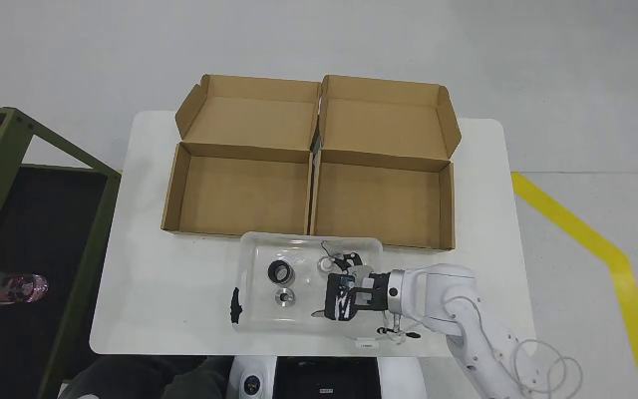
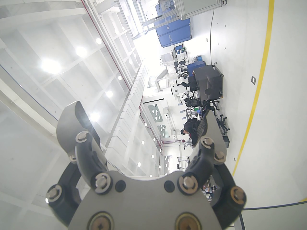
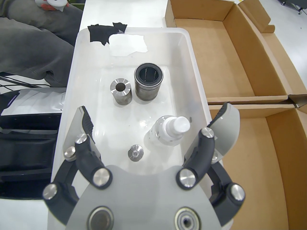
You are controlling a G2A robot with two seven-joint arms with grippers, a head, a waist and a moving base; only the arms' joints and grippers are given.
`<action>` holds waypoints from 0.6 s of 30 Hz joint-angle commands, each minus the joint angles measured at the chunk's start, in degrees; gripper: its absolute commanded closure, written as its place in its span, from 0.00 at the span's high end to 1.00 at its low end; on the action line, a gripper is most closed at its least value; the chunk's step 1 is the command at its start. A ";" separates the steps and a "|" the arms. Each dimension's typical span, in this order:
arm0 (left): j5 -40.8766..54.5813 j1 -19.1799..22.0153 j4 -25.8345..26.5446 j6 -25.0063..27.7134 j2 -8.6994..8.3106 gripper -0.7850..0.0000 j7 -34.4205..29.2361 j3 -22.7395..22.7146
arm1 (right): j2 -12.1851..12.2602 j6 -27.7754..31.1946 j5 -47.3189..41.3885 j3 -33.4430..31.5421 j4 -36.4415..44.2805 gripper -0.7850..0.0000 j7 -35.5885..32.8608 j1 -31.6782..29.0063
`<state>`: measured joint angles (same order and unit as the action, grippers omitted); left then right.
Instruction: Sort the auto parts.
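A dark bearing [image 3: 148,82], steel bushing [image 3: 121,92], white plastic piece [image 3: 171,130] and small metal disc [image 3: 135,153] stood in the clear bin [image 3: 191,56] by the desk's [image 1: 150,249] robot-side edge, two cardboard boxes [image 1: 239,195] beyond it. The right gripper [image 3: 155,116] hung above them, jaws apart; the left gripper [image 2: 141,113] also had its jaws apart.

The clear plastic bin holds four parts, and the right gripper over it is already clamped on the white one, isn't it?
Not clamped: the right wrist view shows the right gripper open over the clear plastic bin, holding nothing. The white plastic part stands free among the four parts.
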<state>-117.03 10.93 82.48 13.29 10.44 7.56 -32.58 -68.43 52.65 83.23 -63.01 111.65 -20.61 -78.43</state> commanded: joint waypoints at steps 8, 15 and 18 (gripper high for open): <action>0.00 0.00 0.00 0.00 0.00 1.00 0.00 0.00 | 0.30 -1.58 -0.61 0.76 -1.81 1.00 -1.26 0.75; 0.00 0.00 0.00 0.00 0.00 1.00 0.00 0.00 | 0.51 -3.07 -1.15 1.12 -2.83 0.91 -2.87 1.53; 0.00 0.00 0.00 0.00 0.00 1.00 0.00 0.00 | 0.57 -3.59 -1.24 1.39 -3.29 0.78 -3.84 2.09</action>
<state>-117.03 10.93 82.48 13.29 10.44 7.56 -32.58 -67.87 49.21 82.03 -61.70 108.53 -24.11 -76.52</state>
